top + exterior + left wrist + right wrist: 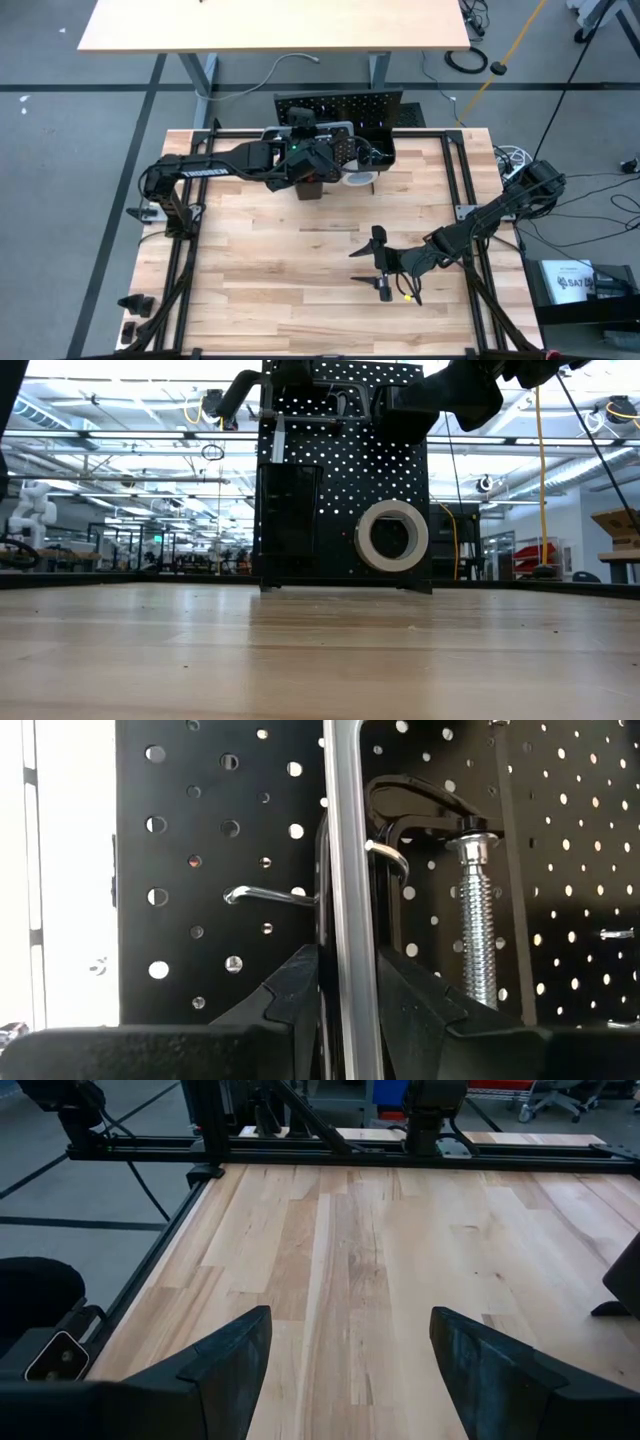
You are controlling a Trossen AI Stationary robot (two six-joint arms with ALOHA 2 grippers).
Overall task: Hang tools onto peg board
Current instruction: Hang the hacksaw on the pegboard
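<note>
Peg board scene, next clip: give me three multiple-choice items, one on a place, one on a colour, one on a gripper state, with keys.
1. Where is the white tape roll?
A. flat at the table's near edge
B. against the lower front of the peg board
C. in the right gripper

2. What colour is the peg board?
A. black
B. red
C. tan

3. How does the right gripper stand?
A. shut on a clamp
B. open over bare tabletop
C. shut on the tape roll

Answers:
1 B, the low view shows the roll low on the panel.
2 A, the perforated panel is black in every view.
3 B, the right wrist view shows spread fingers with only wood between them.
</note>
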